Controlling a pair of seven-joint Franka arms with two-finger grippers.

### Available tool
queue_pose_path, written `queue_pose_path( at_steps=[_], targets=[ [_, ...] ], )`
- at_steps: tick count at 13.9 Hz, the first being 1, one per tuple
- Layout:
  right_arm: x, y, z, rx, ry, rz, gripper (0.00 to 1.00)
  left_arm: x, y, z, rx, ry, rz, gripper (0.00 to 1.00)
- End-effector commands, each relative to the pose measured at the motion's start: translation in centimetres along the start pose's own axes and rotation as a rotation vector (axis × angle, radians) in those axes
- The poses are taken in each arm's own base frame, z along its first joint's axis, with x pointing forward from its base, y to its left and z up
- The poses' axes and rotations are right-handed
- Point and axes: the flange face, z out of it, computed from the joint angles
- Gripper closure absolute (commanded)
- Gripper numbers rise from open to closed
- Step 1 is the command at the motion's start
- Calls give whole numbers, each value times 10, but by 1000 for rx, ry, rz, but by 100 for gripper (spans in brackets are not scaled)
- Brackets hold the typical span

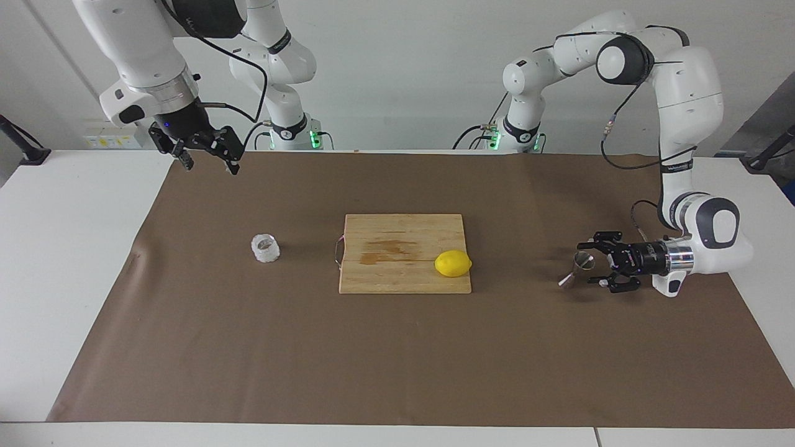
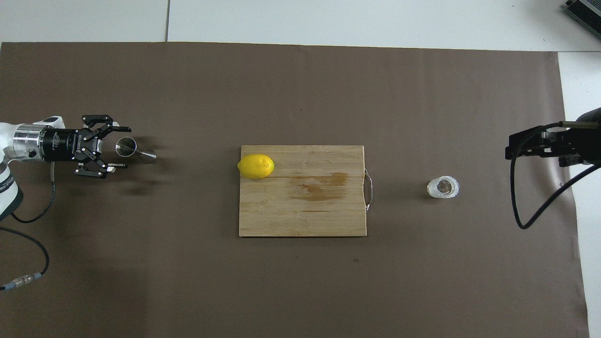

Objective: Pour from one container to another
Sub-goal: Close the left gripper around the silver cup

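The steel jigger is on the brown mat at the left arm's end of the table, also in the overhead view. It stands upright. My left gripper is low over the mat and open. Its fingertips flank the jigger's wide mouth without holding it; it also shows in the overhead view. The textured glass cup stands upright on the mat toward the right arm's end, also seen from overhead. My right gripper waits high in the air, open and empty.
A wooden cutting board with a metal handle lies at the table's middle. A lemon rests on it at the edge toward the left arm. The brown mat covers most of the white table.
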Motion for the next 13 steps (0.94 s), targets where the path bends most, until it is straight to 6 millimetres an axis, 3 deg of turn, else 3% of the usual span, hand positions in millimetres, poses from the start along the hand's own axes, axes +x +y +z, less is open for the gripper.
queue_pose_path(
  at_steps=[1, 3, 4, 10, 13],
  targets=[
    [-6, 3, -1, 3, 4, 11, 0, -4, -2, -2, 1, -19, 9, 9],
    [-6, 3, 0, 2, 2, 11, 0, -4, -2, -1, 3, -19, 18, 20],
    [-6, 3, -1, 3, 3, 11, 0, -4, -2, -1, 3, -19, 18, 30],
    [-6, 3, 0, 2, 2, 10, 0, -5, -1, -1, 0, -16, 11, 99],
    [-6, 3, -1, 3, 3, 11, 0, -11, 3, 6, 11, -18, 12, 100]
  ],
)
